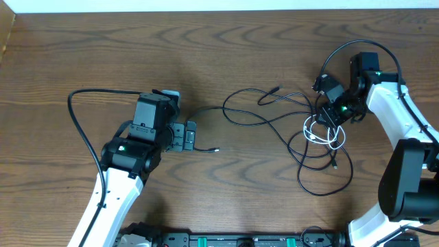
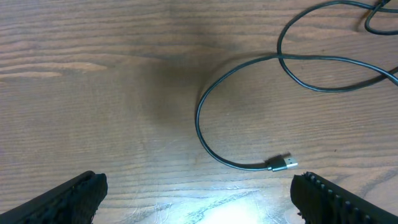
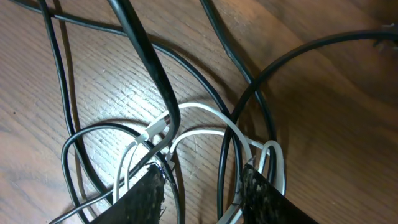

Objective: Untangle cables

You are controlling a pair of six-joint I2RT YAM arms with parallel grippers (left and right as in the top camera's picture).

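The cables lie tangled at the right of the wooden table. A thin black cable (image 1: 267, 120) loops out leftward and ends in a small metal plug (image 1: 215, 149). A white cable (image 1: 322, 134) is coiled in the knot. My right gripper (image 1: 328, 116) is down on that knot, open. In the right wrist view its jaws (image 3: 202, 174) straddle white cable (image 3: 205, 112) and black cable (image 3: 102, 126) strands, with bare wood showing between them. My left gripper (image 1: 190, 136) is wide open well above the table. The plug (image 2: 283, 163) lies just ahead of its right finger (image 2: 323, 196).
The left arm's own thicker black cable (image 1: 75, 110) arcs over the table at the left. The right arm's thicker cable (image 1: 343, 51) loops above the knot. The table's far edge (image 1: 219, 10) runs along the top, and the arm bases (image 1: 240, 240) sit at the near edge.
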